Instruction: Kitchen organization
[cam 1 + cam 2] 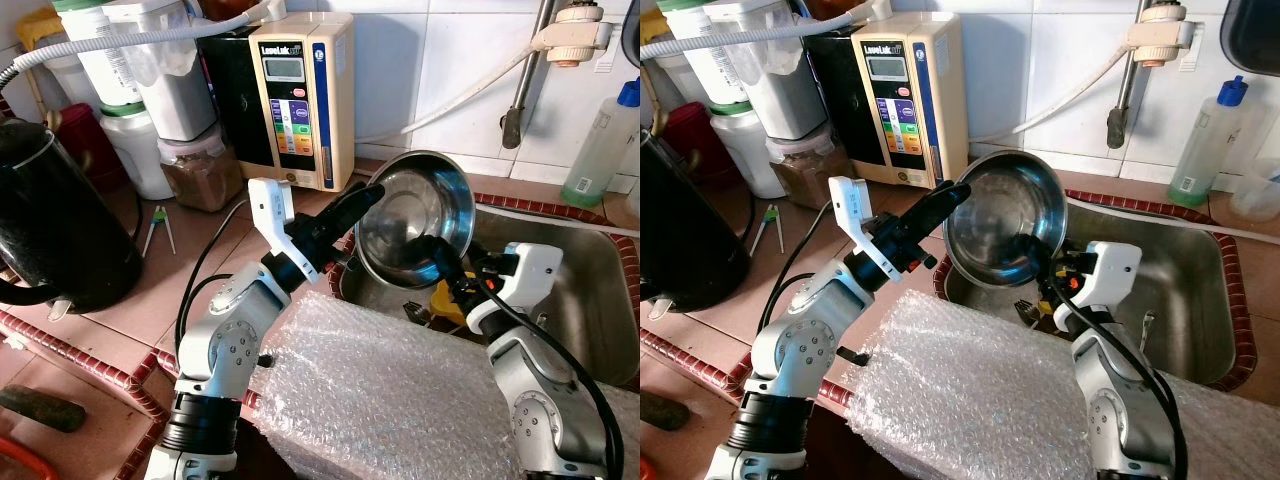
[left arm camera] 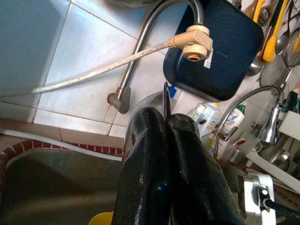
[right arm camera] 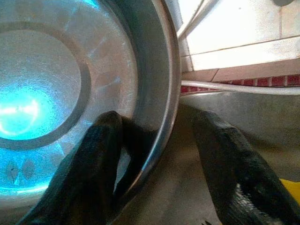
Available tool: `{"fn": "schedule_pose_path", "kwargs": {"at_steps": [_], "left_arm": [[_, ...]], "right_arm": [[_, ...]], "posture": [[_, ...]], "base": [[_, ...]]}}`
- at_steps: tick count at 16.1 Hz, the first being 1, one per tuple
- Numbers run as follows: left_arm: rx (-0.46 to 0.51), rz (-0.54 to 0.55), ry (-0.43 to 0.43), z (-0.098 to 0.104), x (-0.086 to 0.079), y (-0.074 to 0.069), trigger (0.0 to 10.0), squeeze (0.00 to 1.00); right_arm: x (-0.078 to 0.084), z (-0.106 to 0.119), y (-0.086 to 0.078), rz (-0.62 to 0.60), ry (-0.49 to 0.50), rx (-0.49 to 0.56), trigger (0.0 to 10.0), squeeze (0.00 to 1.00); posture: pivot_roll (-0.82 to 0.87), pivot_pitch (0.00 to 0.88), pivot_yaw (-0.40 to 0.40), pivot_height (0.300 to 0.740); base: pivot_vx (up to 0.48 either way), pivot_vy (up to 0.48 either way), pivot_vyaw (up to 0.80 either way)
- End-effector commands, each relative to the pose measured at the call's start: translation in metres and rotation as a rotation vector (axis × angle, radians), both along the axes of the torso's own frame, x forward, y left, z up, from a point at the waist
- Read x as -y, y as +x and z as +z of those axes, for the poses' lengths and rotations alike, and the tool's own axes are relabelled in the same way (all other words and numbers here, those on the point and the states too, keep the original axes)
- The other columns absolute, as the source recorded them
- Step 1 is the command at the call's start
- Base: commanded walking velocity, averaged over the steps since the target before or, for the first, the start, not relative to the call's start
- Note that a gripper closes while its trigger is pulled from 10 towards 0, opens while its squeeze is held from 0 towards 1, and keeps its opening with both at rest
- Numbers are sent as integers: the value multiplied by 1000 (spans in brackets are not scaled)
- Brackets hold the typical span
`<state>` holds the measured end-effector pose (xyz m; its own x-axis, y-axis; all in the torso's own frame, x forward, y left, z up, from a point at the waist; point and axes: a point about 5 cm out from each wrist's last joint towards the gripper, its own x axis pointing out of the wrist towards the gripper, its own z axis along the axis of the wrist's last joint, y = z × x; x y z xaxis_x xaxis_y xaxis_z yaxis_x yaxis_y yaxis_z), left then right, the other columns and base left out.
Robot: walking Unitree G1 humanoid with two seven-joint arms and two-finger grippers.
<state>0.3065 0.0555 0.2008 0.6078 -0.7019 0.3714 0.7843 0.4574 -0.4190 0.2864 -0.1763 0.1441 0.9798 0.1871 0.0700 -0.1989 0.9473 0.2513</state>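
The steel bowl (image 1: 415,215) stands tilted on edge over the far-left corner of the sink (image 1: 590,300), its polished hollow facing the robot. The left gripper (image 1: 372,190) is clamped together on the rim at the bowl's upper left, the thin metal edge pinched between its fingers. The right gripper (image 1: 440,250) sits at the lower rim with fingers apart, one finger (image 3: 89,164) inside against the smooth wall, the other outside (not yet closed, so the left arm seems to carry the weight). Brushed steel, round, slippery-looking. Bubble wrap (image 1: 390,390) covers the robot's front; red-edged tile counter (image 1: 120,300) lies left.
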Motion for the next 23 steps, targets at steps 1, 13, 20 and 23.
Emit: {"fn": "schedule_pose_path", "kwargs": {"at_steps": [1, 13, 20, 23], "left_arm": [[18, 10, -8, 6, -3, -2, 0, 0], [15, -26, 9, 3, -1, -3, 0, 0], [26, -53, 24, 0, 2, -5, 0, 0], [62, -60, 105, -7, 7, -8, 9451, 573]], "right_arm": [[-5, 3, 5, 24, 7, 9, 0, 0], [-2, 2, 8, 15, 182, 25, 0, 0], [3, -7, 2, -29, 196, -2, 0, 0], [9, -10, 1, -86, 175, -32, 0, 0]], "posture": [[-68, 3, 107, 740], [-75, 0, 117, 740], [-80, 0, 121, 740], [-86, 0, 121, 740]], "base": [[0, 0, 0], [0, 0, 0], [0, 0, 0], [0, 0, 0]]}}
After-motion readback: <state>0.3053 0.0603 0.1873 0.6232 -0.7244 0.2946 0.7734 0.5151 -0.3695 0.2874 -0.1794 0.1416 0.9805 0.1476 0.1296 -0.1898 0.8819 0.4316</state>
